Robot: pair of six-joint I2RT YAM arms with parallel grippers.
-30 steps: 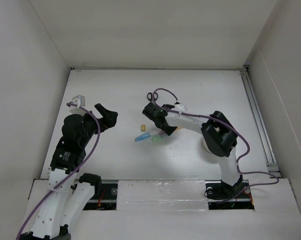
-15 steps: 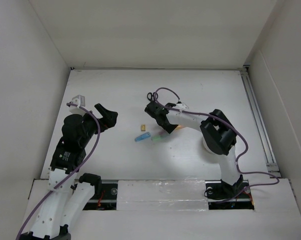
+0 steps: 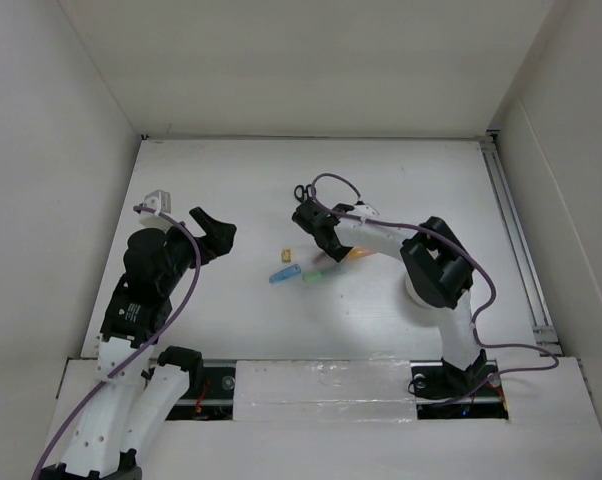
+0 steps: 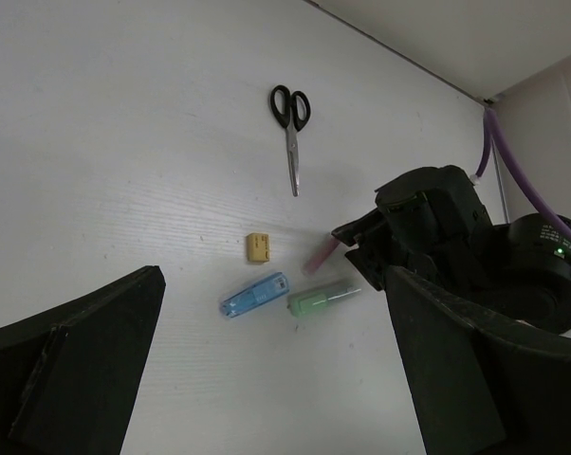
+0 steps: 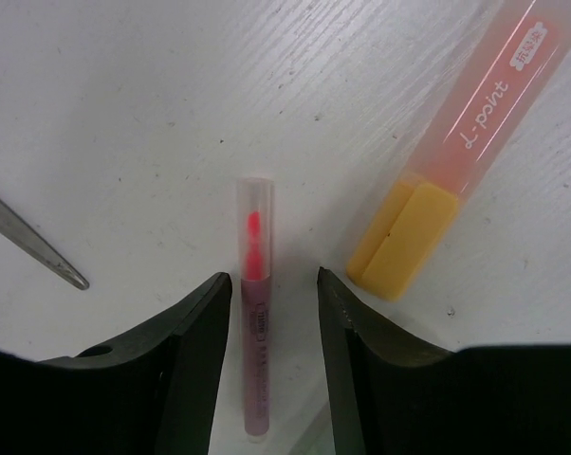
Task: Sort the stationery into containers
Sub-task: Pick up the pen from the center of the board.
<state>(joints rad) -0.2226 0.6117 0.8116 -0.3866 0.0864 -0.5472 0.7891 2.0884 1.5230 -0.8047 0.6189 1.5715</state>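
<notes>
My right gripper (image 5: 273,284) is open, low over the table, its fingers on either side of a thin red pen (image 5: 256,327). The pen lies untouched between them. A stubby orange marker (image 5: 456,142) lies just right of it and a scissors tip (image 5: 34,248) to the left. In the top view the right gripper (image 3: 316,238) sits behind the green marker (image 3: 316,273), blue marker (image 3: 284,274) and tiny yellow block (image 3: 287,254). Black-handled scissors (image 3: 301,192) lie farther back. My left gripper (image 3: 213,232) is open, empty and raised at the left. The white cup (image 3: 410,290) is mostly hidden under the right arm.
The left wrist view shows the scissors (image 4: 291,133), yellow block (image 4: 258,247), blue marker (image 4: 254,295) and green marker (image 4: 322,298) in a cluster. White walls enclose the table on three sides. A rail (image 3: 516,240) runs along the right edge.
My right gripper has shifted slightly back and right over the pen. The left arm and the loose items have not moved.
</notes>
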